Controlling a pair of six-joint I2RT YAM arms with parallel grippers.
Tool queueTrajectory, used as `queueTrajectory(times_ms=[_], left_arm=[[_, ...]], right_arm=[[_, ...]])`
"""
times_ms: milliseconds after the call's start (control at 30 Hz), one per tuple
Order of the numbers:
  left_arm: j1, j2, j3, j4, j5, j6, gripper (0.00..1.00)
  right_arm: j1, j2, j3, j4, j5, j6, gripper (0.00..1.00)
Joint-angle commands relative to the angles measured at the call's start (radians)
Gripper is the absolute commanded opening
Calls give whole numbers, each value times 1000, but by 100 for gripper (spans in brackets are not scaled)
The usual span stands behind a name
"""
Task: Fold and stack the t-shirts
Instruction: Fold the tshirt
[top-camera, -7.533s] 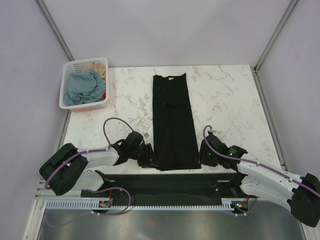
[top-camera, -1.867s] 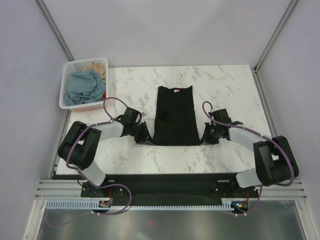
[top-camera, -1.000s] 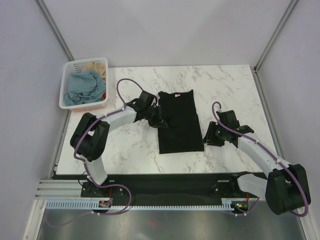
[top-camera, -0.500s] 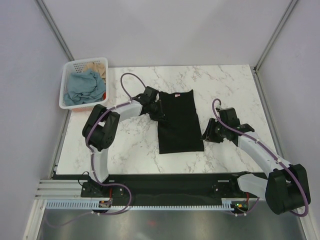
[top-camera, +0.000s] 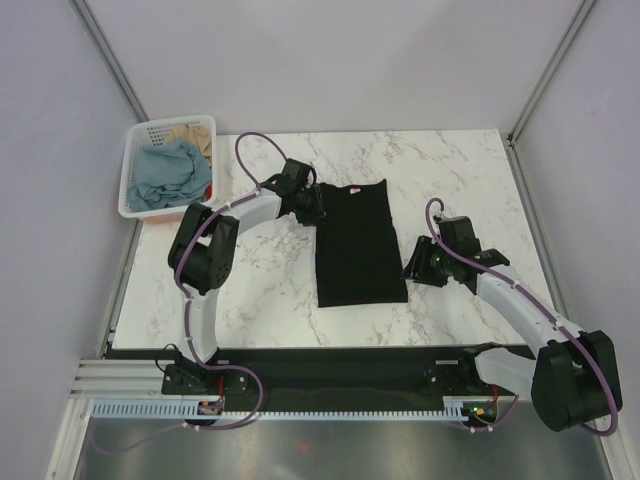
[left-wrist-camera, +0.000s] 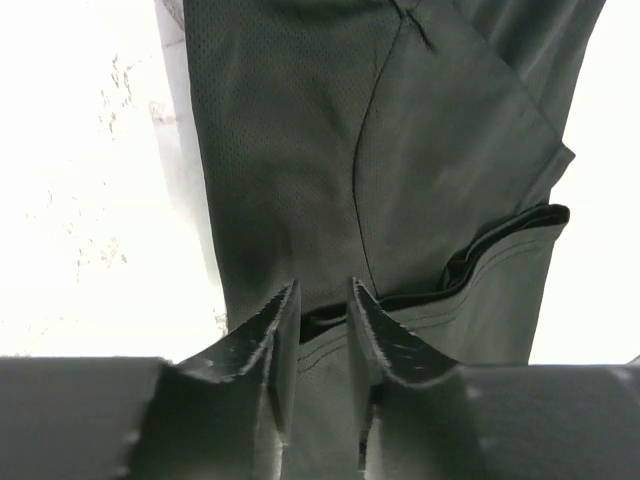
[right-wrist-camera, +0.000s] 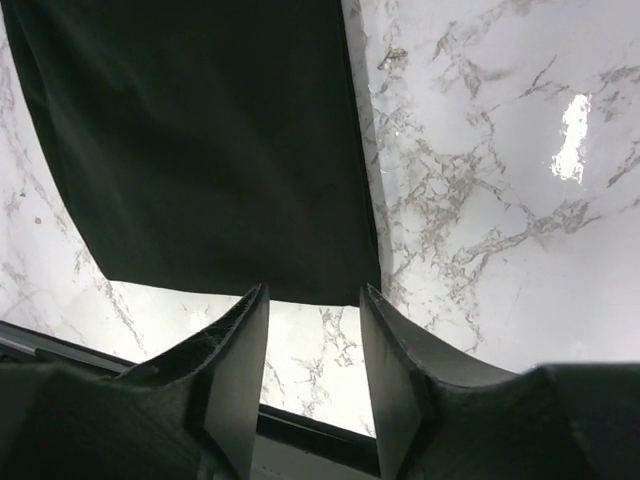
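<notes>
T-shirt (top-camera: 358, 245), the black one, lies folded mid table (top-camera: 470, 180); left gripper (top-camera: 312, 205) barely apart at its far-left corner, can't tell if pinching; right gripper (top-camera: 413, 268) parted, empty, beside its right edge

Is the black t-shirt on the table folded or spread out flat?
Folded. The black t-shirt lies as a compact rectangle on the table with no sleeves showing, and the left wrist view shows layered hem edges.
</notes>
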Motion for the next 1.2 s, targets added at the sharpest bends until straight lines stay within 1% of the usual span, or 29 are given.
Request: queueTrajectory(times_ms=[0, 67, 100, 133, 200, 233, 267, 300, 333, 367, 467, 600, 667, 700, 767, 867, 933, 967, 1000, 1167], left_arm=[[5, -116, -13, 0, 17, 47, 36], [11, -160, -27, -63, -5, 53, 41], [11, -181, -36, -85, -9, 62, 41], [10, -238, -57, -111, -2, 64, 42], [7, -298, -166, -114, 18, 52, 44], [-6, -365, -208, -116, 38, 49, 44], [-16, -393, -293, -116, 46, 46, 45], [-30, -426, -333, -114, 51, 46, 45], [-61, -454, -373, -114, 60, 44, 45], [-75, -511, -453, -113, 66, 33, 46], [-131, -609, -582, -111, 72, -30, 49], [-179, -671, -648, -96, 74, -98, 53], [-197, -680, -682, -67, 83, -125, 58], [-199, -677, -697, -1, 100, -155, 59], [-201, -660, -740, 57, 155, -187, 60], [-202, -638, -797, 146, 166, -237, 60], [-204, -625, -826, 171, 166, -252, 60], [-204, -616, -854, 250, 170, -292, 57], [-204, -606, -863, 269, 169, -313, 56], [-217, -539, -883, 311, 163, -333, 50]], right_arm=[[5, -8, -14, -29, 45, 13, 51], [5, -9, -24, -43, 57, 26, 53], [5, -6, -27, -63, 69, 36, 55], [5, 0, -29, -72, 88, 61, 55], [5, 5, -33, -92, 103, 98, 56], [5, -1, -38, -95, 106, 118, 56], [5, -9, -47, -95, 105, 162, 56], [8, -18, -55, -89, 103, 182, 56], [9, -38, -63, -81, 103, 197, 56], [14, -49, -78, -78, 114, 219, 56], [17, -57, -107, -74, 117, 231, 56], [23, -57, -155, -31, 94, 283, 56], [23, -69, -179, -19, 99, 308, 56], [26, -74, -185, -11, 108, 326, 56], [25, -84, -196, -5, 113, 342, 56], [29, -87, -205, 17, 122, 357, 54], [29, -78, -213, 52, 117, 354, 52], [29, -74, -222, 58, 119, 359, 52], [31, -66, -224, 70, 120, 362, 51], [43, -34, -228, 92, 122, 366, 50]])
